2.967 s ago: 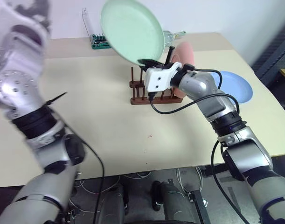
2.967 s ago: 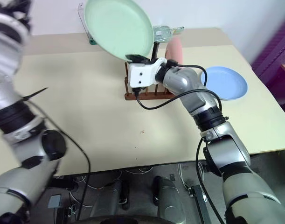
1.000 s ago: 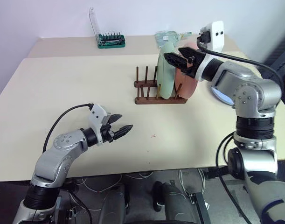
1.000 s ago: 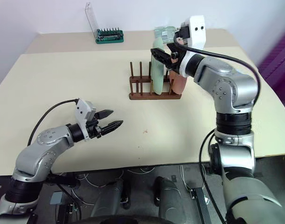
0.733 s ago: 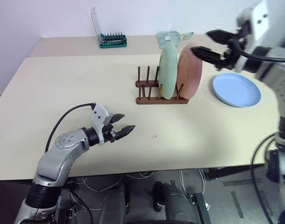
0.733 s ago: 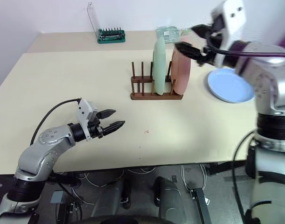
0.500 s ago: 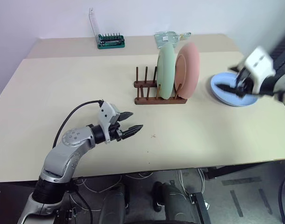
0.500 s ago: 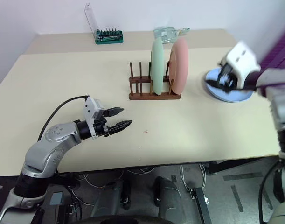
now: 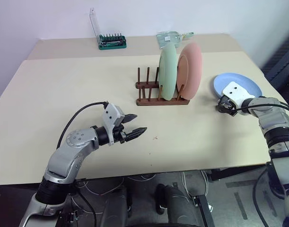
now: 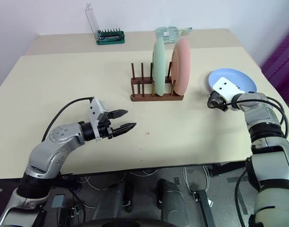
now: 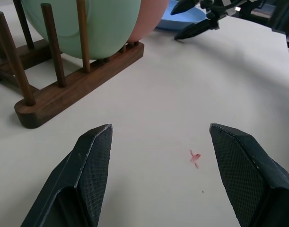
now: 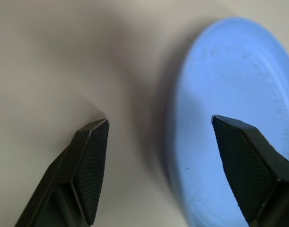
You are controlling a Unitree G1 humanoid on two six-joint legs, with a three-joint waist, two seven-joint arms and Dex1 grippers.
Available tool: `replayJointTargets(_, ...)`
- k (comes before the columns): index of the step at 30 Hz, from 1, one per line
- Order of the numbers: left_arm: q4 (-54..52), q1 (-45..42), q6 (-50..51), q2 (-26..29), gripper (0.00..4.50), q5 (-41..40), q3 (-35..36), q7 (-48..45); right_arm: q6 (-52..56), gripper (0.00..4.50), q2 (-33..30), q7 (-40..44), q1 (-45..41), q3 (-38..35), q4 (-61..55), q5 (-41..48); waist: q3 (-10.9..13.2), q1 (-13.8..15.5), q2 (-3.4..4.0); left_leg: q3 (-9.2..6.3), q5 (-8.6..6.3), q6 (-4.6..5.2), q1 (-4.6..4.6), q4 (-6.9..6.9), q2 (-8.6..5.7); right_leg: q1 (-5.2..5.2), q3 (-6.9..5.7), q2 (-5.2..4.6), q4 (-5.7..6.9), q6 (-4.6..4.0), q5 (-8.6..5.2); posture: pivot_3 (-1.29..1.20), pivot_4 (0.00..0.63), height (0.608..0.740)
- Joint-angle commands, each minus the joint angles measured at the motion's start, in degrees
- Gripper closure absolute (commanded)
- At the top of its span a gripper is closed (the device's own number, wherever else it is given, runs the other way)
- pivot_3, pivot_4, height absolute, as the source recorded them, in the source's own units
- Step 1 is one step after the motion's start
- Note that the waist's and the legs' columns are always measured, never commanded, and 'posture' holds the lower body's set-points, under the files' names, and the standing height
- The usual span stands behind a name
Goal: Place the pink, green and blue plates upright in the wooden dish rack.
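Tabletop (image 9: 64,85) — three plates, one rack (image 9: 156,97)

On the desk (image 10: 64,75) the wooden dish rack (image 10: 156,92) holds the green plate (image 10: 159,66) and pink plate (image 10: 182,65) upright. The blue plate (image 10: 239,79) lies flat near the right edge, with the right hand (image 10: 213,102) at its near rim. The left hand (image 10: 124,119) hovers open over bare desk.

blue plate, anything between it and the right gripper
Nothing visible. The right gripper is open at the blue plate's near rim, one finger over the table, the other over the plate.
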Motion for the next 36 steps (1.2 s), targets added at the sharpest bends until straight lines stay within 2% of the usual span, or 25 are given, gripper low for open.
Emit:
replayJointTargets(1, -2.7, 0.2, -0.3, 0.2, 1.12, -0.4, 1.3, 0.5, -2.4, 2.81, 0.2, -1.3, -1.8, -0.8, 2.9, -1.4, 0.0, 0.1, 0.0, 0.0, 0.0, 0.0, 0.01, 0.0, 0.0, 0.01, 0.0, -0.01, 0.0, 0.0, 0.0, 0.0, 0.15, 0.73)
replayJointTargets(4, -3.0, 0.3, -0.1, 0.5, 1.12, -0.5, 1.5, 0.6, -3.4, 4.32, 0.5, -2.3, -2.2, -1.4, 3.4, -1.7, 0.0, 0.1, 0.01, -0.01, 0.0, 0.0, 0.01, 0.01, 0.0, 0.01, 0.01, -0.01, 0.01, 0.0, 0.01, 0.0, 0.15, 0.73)
replayJointTargets(5, -3.0, 0.2, -0.1, 0.6, 1.12, -0.5, 1.5, 0.6, -3.7, 4.46, 0.5, -3.3, -2.1, -1.5, 3.2, -2.1, 0.0, 0.1, 0.01, -0.01, 0.0, 0.0, 0.02, 0.0, 0.0, 0.01, 0.01, 0.0, 0.01, 0.01, 0.01, 0.0, 0.15, 0.73)
replayJointTargets(8, -3.1, 0.3, 0.0, 0.8, 1.12, -0.5, 1.6, 0.6, -4.8, 4.46, 0.0, -6.3, -1.7, -1.6, 1.5, -3.2, 0.0, 0.1, 0.02, 0.0, 0.01, 0.0, 0.02, 0.0, 0.0, 0.0, 0.01, 0.0, 0.03, 0.02, 0.02, 0.0, 0.15, 0.73)
replayJointTargets(11, -3.3, 0.3, 0.5, 1.2, 1.12, -0.6, 2.1, 0.8, -6.4, 4.46, -1.2, -11.8, -1.6, -3.2, -5.0, -4.2, 0.0, 0.0, 0.04, 0.0, 0.01, -0.01, 0.02, 0.0, 0.0, -0.01, 0.02, -0.01, 0.04, 0.03, 0.02, 0.0, 0.15, 0.73)
replayJointTargets(13, -2.8, 0.3, 0.4, 1.8, 1.12, -0.3, 2.8, 1.2, -6.0, 4.46, -1.4, -15.6, -2.3, -6.2, -12.4, -3.4, 0.0, -0.2, 0.07, -0.02, 0.01, -0.01, 0.02, -0.01, 0.01, -0.05, 0.04, -0.01, 0.07, 0.04, 0.02, 0.0, 0.15, 0.73)
replayJointTargets(15, -1.9, 0.1, 0.2, 2.0, 1.12, -0.3, 3.8, 1.6, -5.9, 4.46, -0.7, -15.1, -2.9, -9.5, -21.7, -0.4, 0.0, -0.3, 0.1, -0.01, 0.02, -0.02, 0.01, -0.02, 0.02, -0.12, 0.07, -0.01, 0.13, 0.05, 0.03, 0.0, 0.15, 0.73)
replayJointTargets(16, -1.4, -0.1, 0.0, 2.1, 1.12, -0.1, 4.1, 1.8, -4.4, 4.46, 0.4, -14.2, -3.4, -11.4, -26.3, 2.0, 0.0, -0.4, 0.1, 0.0, 0.02, -0.03, 0.0, -0.04, 0.02, -0.17, 0.09, 0.0, 0.18, 0.05, 0.03, 0.0, 0.15, 0.73)
replayJointTargets(20, 0.4, -0.9, -0.7, 2.6, 1.12, 0.4, 5.2, 1.8, 7.9, 4.46, 8.0, -7.9, -8.6, -19.4, -45.5, 21.7, 0.0, -1.0, 0.12, -0.05, 0.05, -0.07, 0.02, -0.06, 0.09, -0.16, 0.07, 0.07, 0.26, 0.03, 0.03, 0.0, 0.15, 0.73)
replayJointTargets(23, 1.3, -0.9, -1.3, 3.1, 1.12, 0.8, 6.4, 2.0, 18.9, 4.46, 11.2, -2.2, -9.9, -21.3, -57.1, 35.3, 0.0, -0.7, 0.08, -0.09, 0.04, -0.07, 0.02, -0.05, 0.11, -0.12, 0.03, 0.04, 0.27, -0.09, 0.1, 0.0, 0.15, 0.73)
replayJointTargets(25, 1.7, -0.9, -1.4, 3.3, 1.12, 0.9, 6.9, 2.0, 24.5, 4.46, 12.3, -1.1, -9.7, -21.8, -61.3, 40.7, 0.0, -0.4, 0.06, -0.15, 0.03, -0.04, 0.02, -0.04, 0.12, -0.03, -0.04, 0.0, 0.2, -0.17, 0.14, 0.0, 0.15, 0.73)
replayJointTargets(27, 2.0, -0.1, -1.6, 4.1, 1.12, 1.0, 8.4, 2.1, 35.0, 4.46, 18.1, -4.2, -11.0, -21.9, -66.4, 53.2, 0.0, -0.3, 0.05, -0.13, 0.02, -0.02, 0.03, -0.01, 0.12, -0.03, -0.03, -0.08, 0.19, -0.18, 0.15, 0.0, 0.15, 0.73)
replayJointTargets(29, 2.0, 0.7, -1.6, 4.7, 1.12, 1.0, 9.4, 2.1, 42.4, 4.46, 22.7, -8.0, -11.9, -22.6, -68.6, 61.5, 0.0, -0.4, 0.07, -0.11, 0.01, -0.02, 0.06, 0.01, 0.16, -0.04, -0.02, -0.08, 0.24, -0.19, 0.17, 0.0, 0.15, 0.73)
replayJointTargets(30, 2.0, 0.8, -1.6, 4.9, 1.12, 0.9, 9.7, 2.0, 44.8, 4.46, 24.0, -9.9, -12.2, -23.2, -68.7, 63.9, 0.0, -0.5, 0.07, -0.11, 0.02, -0.02, 0.04, 0.01, 0.16, -0.08, -0.02, -0.07, 0.28, -0.2, 0.17, 0.0, 0.15, 0.73)
replayJointTargets(33, 0.9, 2.8, -1.4, 6.0, 1.12, 0.0, 11.5, 1.4, 53.0, 4.46, 32.3, -24.7, -14.0, -27.0, -62.4, 73.3, 0.0, -1.0, 0.07, -0.12, 0.02, -0.03, 0.03, -0.01, 0.17, -0.11, -0.02, -0.05, 0.35, -0.21, 0.16, 0.0, 0.15, 0.73)
replayJointTargets(36, 0.6, 4.5, -1.1, 6.7, 1.12, 0.1, 12.7, 1.4, 55.1, 4.46, 35.8, -30.0, -13.5, -28.4, -58.9, 75.9, 0.0, -0.8, 0.05, -0.11, 0.02, -0.03, 0.01, -0.01, 0.14, -0.08, -0.05, -0.07, 0.33, -0.21, 0.16, 0.0, 0.15, 0.73)
